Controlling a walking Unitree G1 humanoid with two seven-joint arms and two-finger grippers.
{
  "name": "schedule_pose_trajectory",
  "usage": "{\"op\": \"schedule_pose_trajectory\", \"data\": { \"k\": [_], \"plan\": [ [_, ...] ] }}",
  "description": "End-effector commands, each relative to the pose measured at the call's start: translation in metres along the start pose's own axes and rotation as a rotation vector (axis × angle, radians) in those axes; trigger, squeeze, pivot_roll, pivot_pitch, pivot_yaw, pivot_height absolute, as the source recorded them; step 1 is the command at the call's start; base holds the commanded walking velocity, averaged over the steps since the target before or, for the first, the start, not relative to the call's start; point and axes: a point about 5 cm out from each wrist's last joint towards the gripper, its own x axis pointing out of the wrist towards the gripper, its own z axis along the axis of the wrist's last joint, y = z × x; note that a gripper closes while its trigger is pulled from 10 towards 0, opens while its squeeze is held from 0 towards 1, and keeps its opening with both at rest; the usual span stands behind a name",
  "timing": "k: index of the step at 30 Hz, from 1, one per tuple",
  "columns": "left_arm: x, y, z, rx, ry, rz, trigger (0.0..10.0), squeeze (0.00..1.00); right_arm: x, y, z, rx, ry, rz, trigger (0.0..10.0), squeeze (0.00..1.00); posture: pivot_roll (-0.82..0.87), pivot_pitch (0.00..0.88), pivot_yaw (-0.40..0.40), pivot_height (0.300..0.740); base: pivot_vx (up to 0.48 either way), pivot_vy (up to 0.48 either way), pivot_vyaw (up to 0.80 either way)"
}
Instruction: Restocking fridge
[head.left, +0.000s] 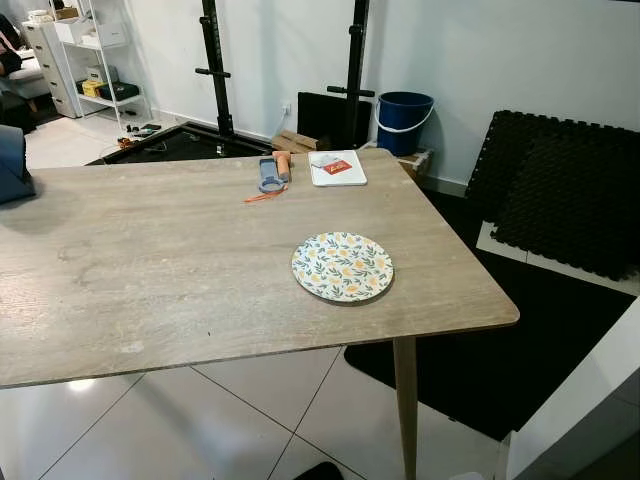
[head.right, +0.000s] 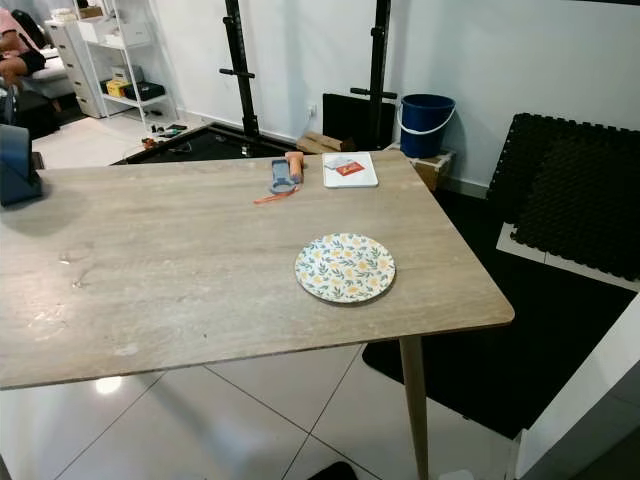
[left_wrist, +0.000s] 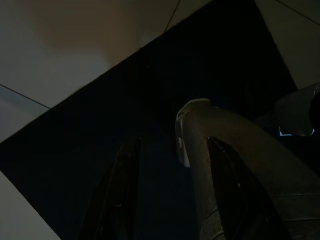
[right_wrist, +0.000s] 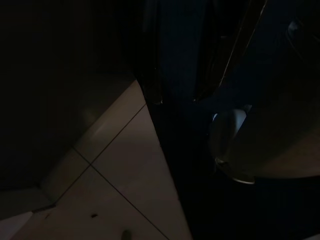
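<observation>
Head cam is looking down at a wooden table (head.left: 150, 280) carrying a floral plate (head.left: 342, 266) near its right edge. Both arms are hanging idle in shade: left gripper (left_wrist: 172, 187) fingers sitting apart, right gripper (right_wrist: 177, 97) state can't tell. Fridge isn't identifiable.

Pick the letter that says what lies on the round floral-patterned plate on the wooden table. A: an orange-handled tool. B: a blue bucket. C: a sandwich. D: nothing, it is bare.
D: the round floral-patterned plate shows its leaf-and-fruit pattern uncovered across its whole face, with nothing resting on it; it sits alone near the right edge of the wooden table.
</observation>
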Motion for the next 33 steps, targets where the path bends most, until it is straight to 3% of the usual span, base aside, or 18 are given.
{"op": "schedule_pose_trajectory", "data": {
  "k": [1, 24, 33],
  "plan": [
    [-0.0015, 0.0016, -0.0083, 0.001, 0.03, 0.008, 10.0, 0.0, 0.0002, 0.0019, -0.0019, -0.002, 0.011, 0.0, 10.0, 0.0, -0.04, 0.023, -0.001, 0.74, 0.0, 0.0, 0.0],
    [-0.0014, 0.0, -0.0091, 0.002, 0.032, 0.001, 10.0, 0.0, 0.0002, 0.0037, -0.0013, 0.003, 0.002, 0.027, 10.0, 0.0, -0.04, 0.023, -0.003, 0.74, 0.0, 0.0, 0.0],
    [-0.0013, 0.0003, -0.0085, 0.001, 0.03, 0.004, 10.0, 0.0, 0.0003, 0.0028, -0.0006, -0.007, -0.001, 0.014, 10.0, 0.0, -0.04, 0.022, -0.003, 0.74, 0.0, 0.0, 0.61]
  ]
}}
